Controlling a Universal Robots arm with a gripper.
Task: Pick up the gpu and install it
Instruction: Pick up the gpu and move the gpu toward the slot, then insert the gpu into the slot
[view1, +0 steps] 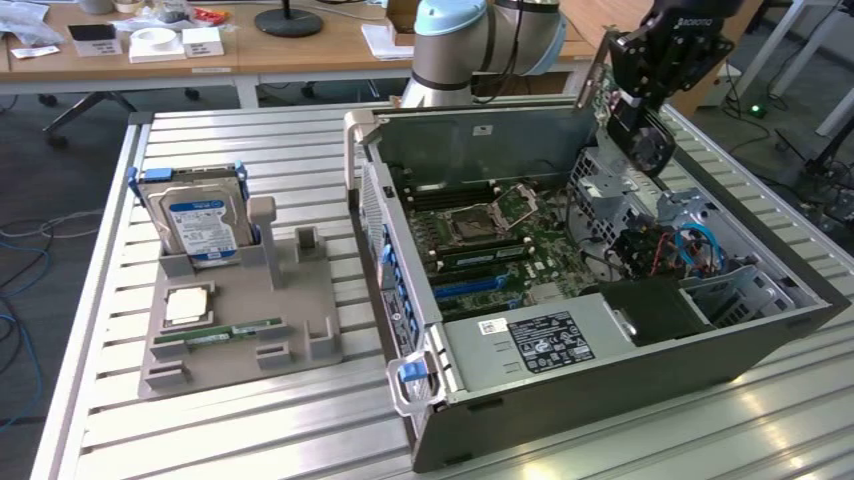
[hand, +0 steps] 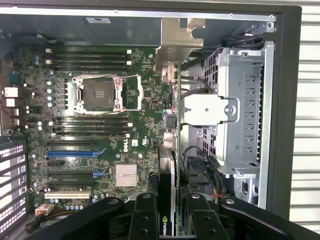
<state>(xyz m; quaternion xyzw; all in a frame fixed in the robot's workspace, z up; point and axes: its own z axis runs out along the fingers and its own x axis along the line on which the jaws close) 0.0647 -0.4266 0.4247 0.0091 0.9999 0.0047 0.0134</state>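
Where the arm bends over from the far edge of the slatted table, its wrist points downward. The claw hangs above the far corner of the open computer case, on the exterior view's right. Clenched between its black fingers is the gpu, held on edge and clear of the board. In the wrist view it runs as a thin dark strip between the motherboard and the drive cage. Near the table's edge on the exterior view's left, a grey tray carries a hard drive and a RAM stick.
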